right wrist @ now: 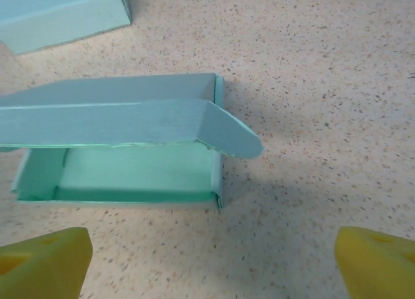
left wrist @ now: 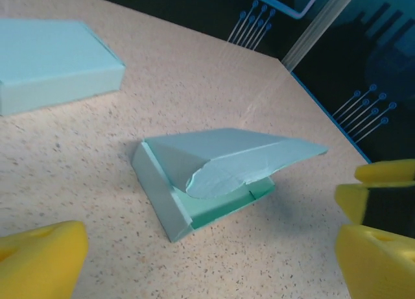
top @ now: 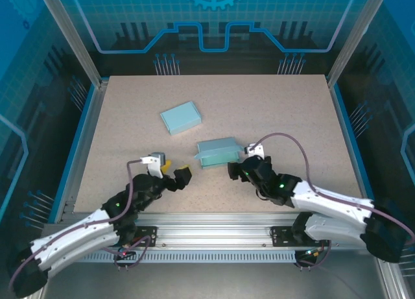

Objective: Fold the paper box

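The paper box [top: 217, 153] is pale teal and lies near the table's middle front, its lid flap half raised over the open tray. The left wrist view shows the box [left wrist: 214, 176] from a corner, lid tilted up. In the right wrist view the box [right wrist: 130, 143] has its long side facing me, with a rounded tab sticking out at the right. My left gripper [top: 174, 170] sits just left of the box, open, with yellow fingertips [left wrist: 39, 260] wide apart and nothing between them. My right gripper [top: 237, 164] sits just right of the box, open, its fingertips [right wrist: 376, 260] spread and clear of the card.
A second, closed teal box [top: 180, 117] lies farther back and to the left; it is also visible as the closed box [left wrist: 52, 65] and the closed box [right wrist: 58, 10] in the wrist views. The speckled tabletop [top: 292, 117] is bounded by blue rails and enclosure walls.
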